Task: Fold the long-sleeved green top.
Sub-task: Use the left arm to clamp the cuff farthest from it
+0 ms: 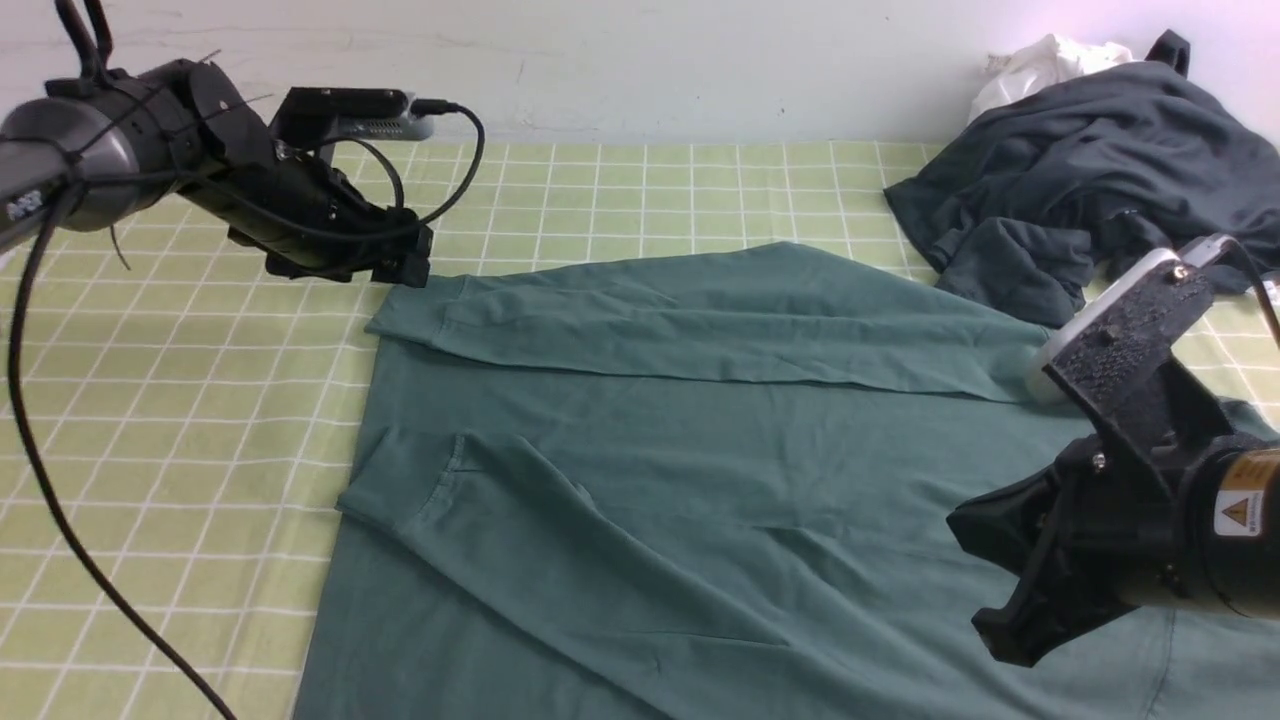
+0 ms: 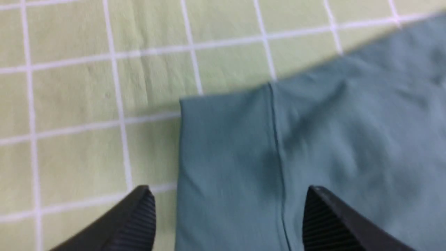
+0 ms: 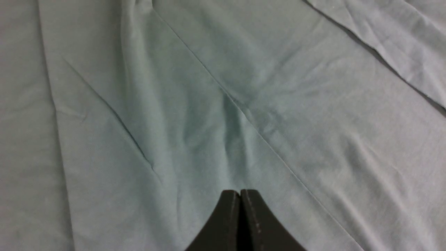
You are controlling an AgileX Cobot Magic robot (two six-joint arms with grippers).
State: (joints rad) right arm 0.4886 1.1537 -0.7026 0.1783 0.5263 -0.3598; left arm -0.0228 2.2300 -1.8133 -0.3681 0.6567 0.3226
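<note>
The green long-sleeved top (image 1: 700, 470) lies spread flat on the checked table cover, reaching past the near edge of the front view. One sleeve (image 1: 700, 320) is folded across its far part, with the cuff (image 2: 226, 139) at the far left. My left gripper (image 1: 405, 262) hovers just over that cuff, open; in its wrist view the left gripper (image 2: 228, 197) has wide-apart fingertips (image 2: 141, 212) with the cuff lying loose below. My right gripper (image 1: 995, 590) is at the near right above the top's body. It shows shut and empty (image 3: 240, 193) over smooth green fabric (image 3: 174, 104).
A dark charcoal-grey garment (image 1: 1080, 190) is heaped at the far right, with a small white cloth (image 1: 1040, 65) behind it against the wall. The yellow-green checked table cover (image 1: 150, 420) shows bare on the left and along the back.
</note>
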